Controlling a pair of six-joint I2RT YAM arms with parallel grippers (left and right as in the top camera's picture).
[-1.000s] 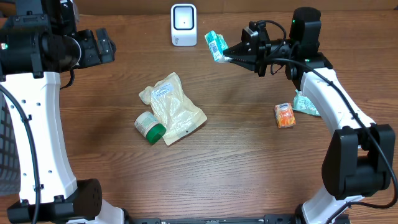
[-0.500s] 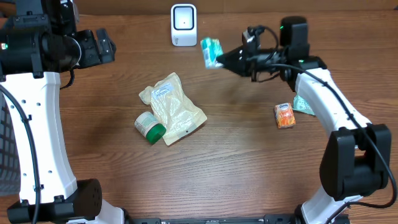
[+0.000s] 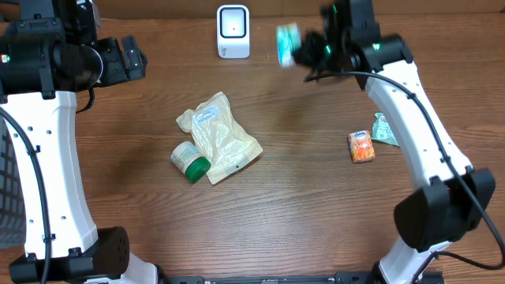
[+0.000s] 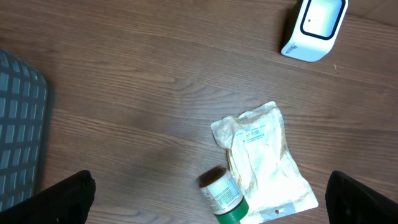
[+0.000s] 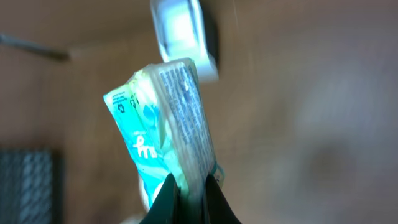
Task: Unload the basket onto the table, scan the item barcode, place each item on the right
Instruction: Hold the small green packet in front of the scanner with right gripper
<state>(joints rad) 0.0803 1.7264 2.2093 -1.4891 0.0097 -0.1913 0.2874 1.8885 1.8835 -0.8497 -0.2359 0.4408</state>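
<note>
- While the left jaws hang spread wide at the upper left of the overhead frame, their dark tips show only in the two lower corners of the left wrist view.
- At the far left edge sits a grey gridded surface [image 4: 18, 124] — what it is, I cannot tell.
- Left of centre on the wooden bench [image 3: 300, 213], a green-capped bottle [image 3: 190, 160] lies on its side, touching the lower left edge of a tan pouch [image 3: 218, 138] with a white label.
- At top centre stands the white scanner [image 3: 233, 31], its dark-rimmed face toward the overhead camera.
- Just right of the scanner and apart from it, the teal packet [image 3: 288, 42] is held up, blurred. In the right wrist view the right jaws pinch its lower edge, with the scanner out of focus behind its top.
- Right of centre lies a small orange carton [image 3: 361, 147]. Near it, toward the upper right, is a second teal wrapper [image 3: 384, 130], partly hidden by the right arm [image 3: 410, 110].
</note>
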